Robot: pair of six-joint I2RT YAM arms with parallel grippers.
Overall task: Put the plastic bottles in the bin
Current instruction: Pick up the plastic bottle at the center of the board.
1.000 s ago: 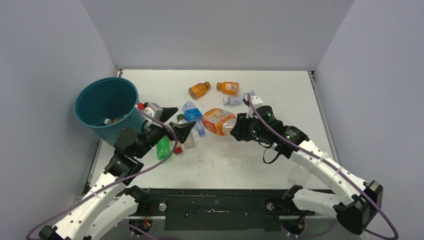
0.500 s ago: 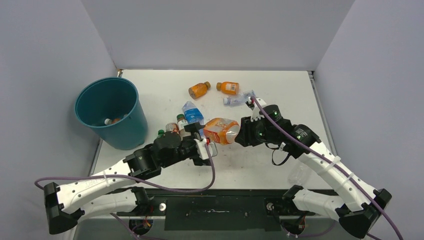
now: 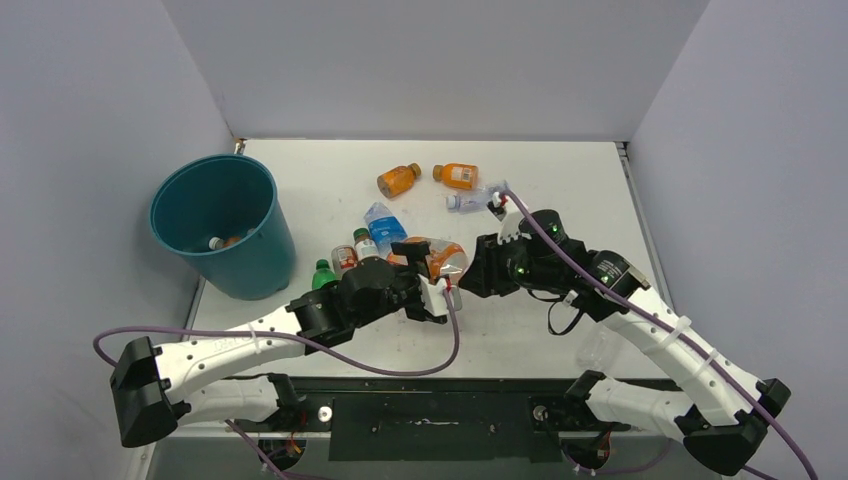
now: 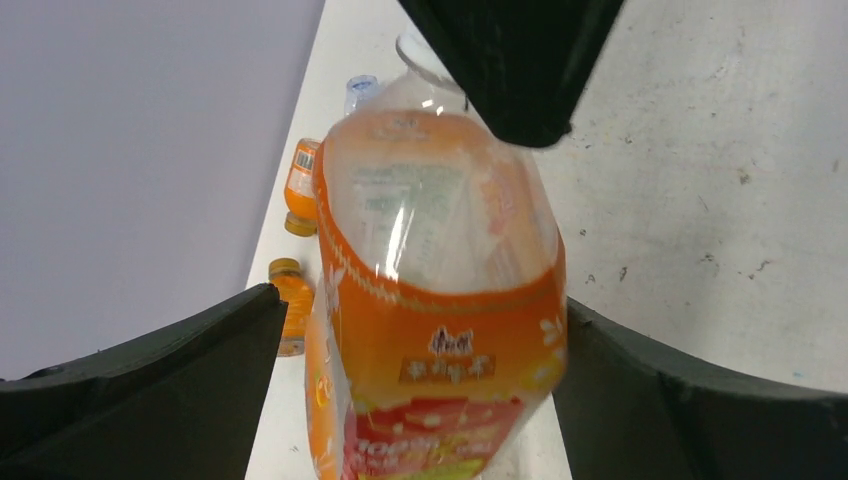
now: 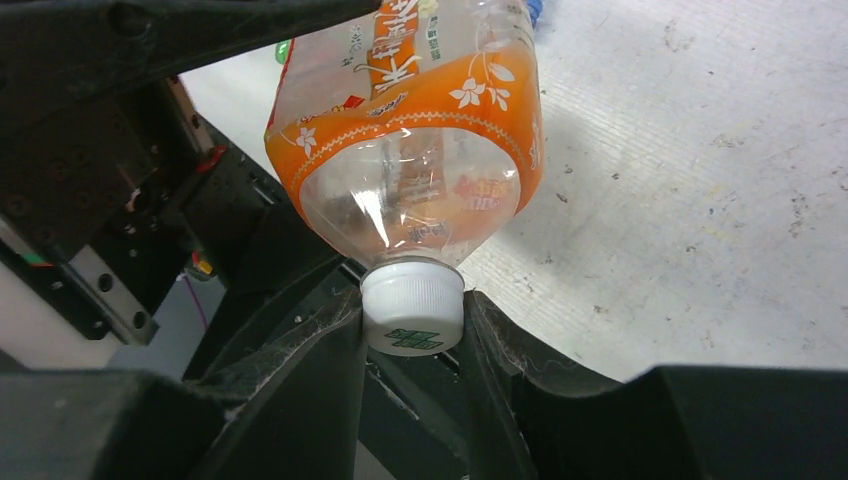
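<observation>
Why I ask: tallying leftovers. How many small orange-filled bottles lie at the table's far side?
2: left orange bottle and right orange bottle, apart, near the back; more may be hidden.

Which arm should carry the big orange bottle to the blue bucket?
Left, probably. The left gripper stands open around the large clear orange-labelled plastic bottle, and the round teal plastic bin sits on that side. The right gripper only pinches the white cap.

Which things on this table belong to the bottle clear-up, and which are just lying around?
Job: teal bin; big orange-label bottle, cap in the right fingers; two small orange bottles; blue-label bottle; clear bottle; green bottle; two more small bottles.
Lying about: only the arms' purple cables.
</observation>
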